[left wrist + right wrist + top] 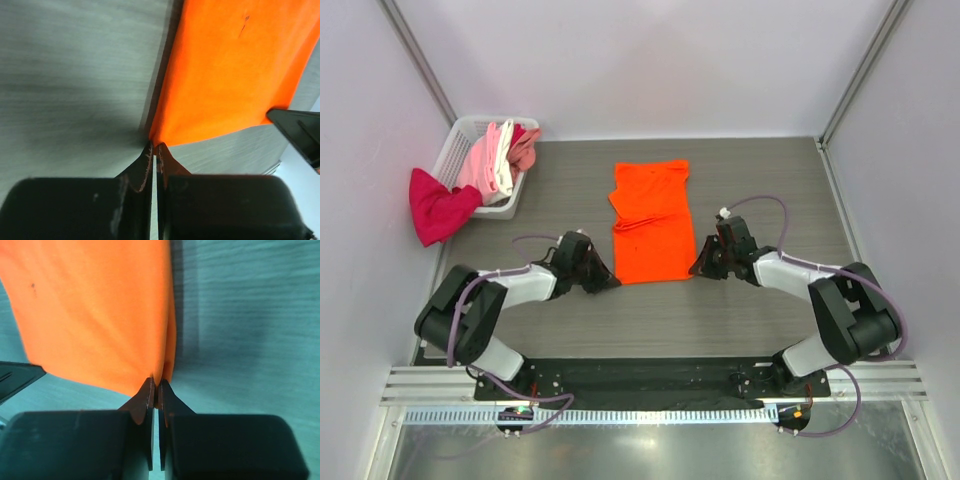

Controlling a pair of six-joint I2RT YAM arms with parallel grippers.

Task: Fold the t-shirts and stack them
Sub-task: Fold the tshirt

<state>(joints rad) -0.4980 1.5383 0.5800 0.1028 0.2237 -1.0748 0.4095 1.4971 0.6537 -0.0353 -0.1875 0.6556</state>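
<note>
Since both pincers sit at the near hem corners, step in hand looks like the hem-to-collar fold. left gripper (154, 148): jaws together, pinching lower-left corner of the orange t-shirt (653, 225). right gripper (156, 386): same on lower-right corner, tips together w/ cloth between. Shirt lies flat mid-frame in top view on the table (760, 180), long side running up the frame, sides apparently tucked in. To do it well: lift both corners evenly, only enough to clear, carry toward upper edge in sync, keep hem taut btwn arms so no sag/skew, lay it square on far end before letting go. Upper left: magenta t-shirt (438, 208) draped over the basket (468, 124) rim, pink and white t-shirts (498, 160) inside. Unclear: how many layers each pincer caught. Right wrist view shows a doubled edge, can't confirm both gripped. Wrist views blurry, far end wrinkled so true edge hard to place, basket shirt count n/a.
</note>
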